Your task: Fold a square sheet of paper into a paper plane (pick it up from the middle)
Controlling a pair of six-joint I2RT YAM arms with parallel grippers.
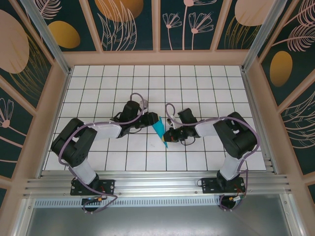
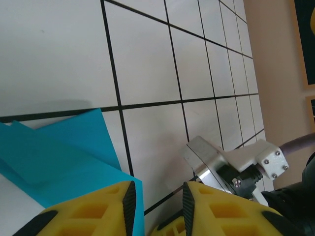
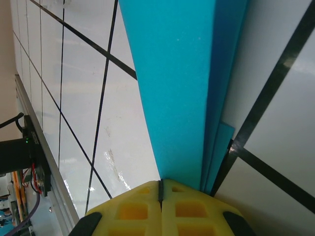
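Right pincer [image 3: 160, 188] tight (left pincer [image 2: 157, 196] agape).

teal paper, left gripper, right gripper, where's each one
teal paper [image 1: 159, 129], top view, its middle
left gripper [image 2: 158, 196], left wrist view, gap between its jaws
right gripper [image 3: 161, 184], right wrist view, seam of its shut jaws

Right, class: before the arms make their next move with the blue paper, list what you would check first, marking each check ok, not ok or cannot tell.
1. Right gripper clamped on the folded paper: ok, pads closed, paper coming out between them.
2. Left gripper gripping the paper: not ok, its fingers stand apart, with the paper's edge beside one pad.
3. Paper already in layers: ok, stacked edges show in the right wrist view.
4. Paper lifted off the tiled table: cannot tell.
5. Grippers apart from each other: ok in the top view.
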